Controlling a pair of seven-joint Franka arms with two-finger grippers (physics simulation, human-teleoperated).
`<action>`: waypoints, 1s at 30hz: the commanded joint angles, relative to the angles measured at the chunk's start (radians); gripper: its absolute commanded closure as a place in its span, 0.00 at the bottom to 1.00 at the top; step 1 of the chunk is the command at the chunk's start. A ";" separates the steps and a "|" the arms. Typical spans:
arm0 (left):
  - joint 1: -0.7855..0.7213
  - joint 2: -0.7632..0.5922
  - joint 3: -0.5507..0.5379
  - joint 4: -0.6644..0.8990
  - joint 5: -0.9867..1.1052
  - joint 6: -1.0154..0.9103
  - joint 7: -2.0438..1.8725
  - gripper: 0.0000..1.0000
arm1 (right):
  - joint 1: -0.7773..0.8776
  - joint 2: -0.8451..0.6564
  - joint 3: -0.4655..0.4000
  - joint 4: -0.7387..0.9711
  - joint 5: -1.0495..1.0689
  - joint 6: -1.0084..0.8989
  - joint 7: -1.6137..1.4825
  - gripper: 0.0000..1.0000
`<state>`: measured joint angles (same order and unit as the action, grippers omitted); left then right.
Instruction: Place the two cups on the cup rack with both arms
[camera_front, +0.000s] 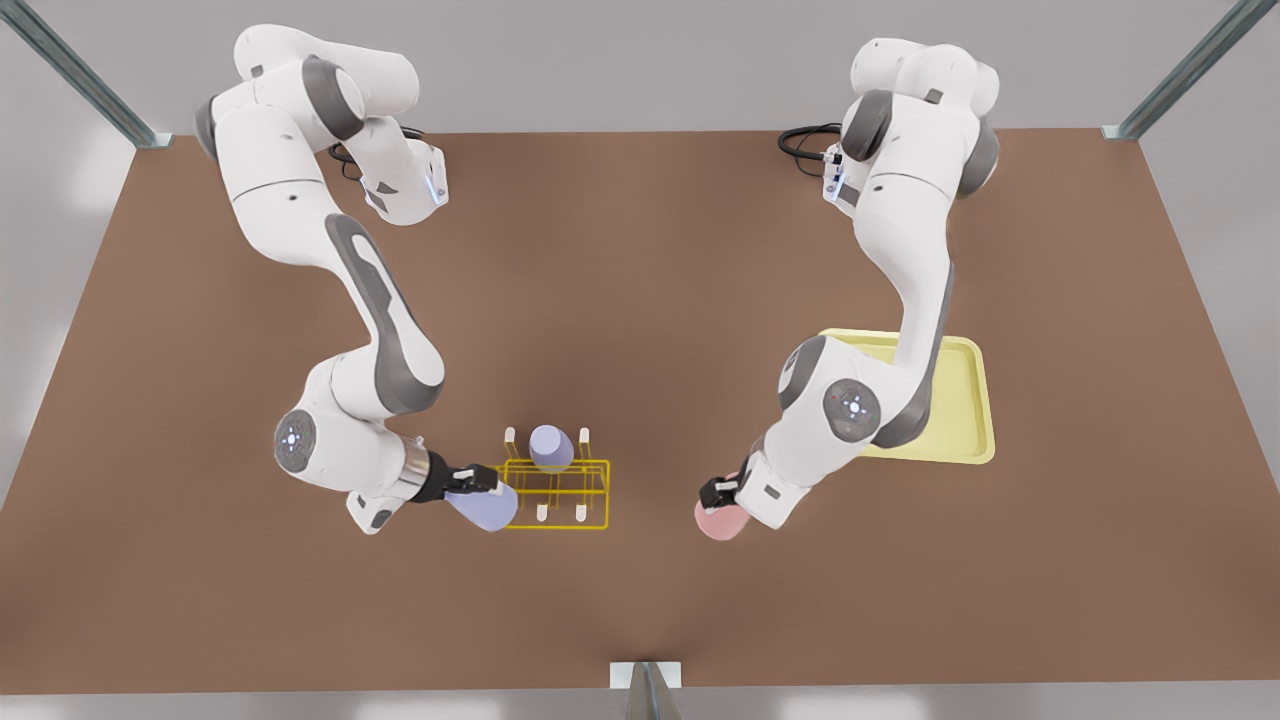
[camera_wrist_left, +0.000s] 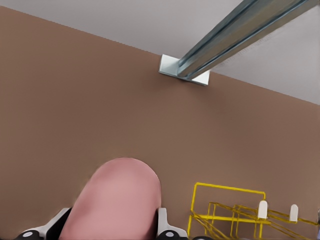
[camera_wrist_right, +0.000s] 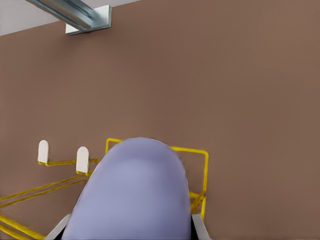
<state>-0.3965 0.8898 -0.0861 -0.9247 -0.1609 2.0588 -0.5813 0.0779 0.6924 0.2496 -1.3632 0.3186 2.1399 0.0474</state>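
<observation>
Light: bright, even, diffuse; no single source can be told.
Shadows: only faint, soft darkening is seen on the tabletop (camera_front: 640, 250) beneath the arms and near its middle.
Glare: pale bright patches are seen on the grey floor (camera_front: 60, 180) around the tabletop.
Focus: edges are rendered slightly soft in all views; no motion blur.
Distortion: none noted.

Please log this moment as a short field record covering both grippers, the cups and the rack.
left gripper: shut on pink cup, apart from the rack
right gripper: shut on lavender cup, at the edge of the cup rack
second lavender cup: already on the rack
tray: pale yellow, behind the left arm
</observation>
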 joint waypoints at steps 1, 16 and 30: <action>-0.025 0.038 0.000 0.063 -0.043 -0.068 -0.436 0.16 | 0.008 0.002 0.000 -0.001 -0.001 0.003 0.005 0.19; -0.125 0.159 -0.027 0.156 -0.316 0.302 -0.342 0.16 | 0.022 0.018 0.000 0.104 -0.001 -0.066 0.012 0.00; -0.177 0.201 -0.020 0.156 -0.316 0.400 -0.342 0.16 | -0.178 -0.200 -0.095 0.036 -0.374 -0.543 -0.084 0.00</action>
<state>-0.5704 1.0921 -0.1066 -0.7689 -0.4764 2.4321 -0.8712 -0.1011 0.5091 0.1625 -1.3079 -0.0328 1.7225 -0.0026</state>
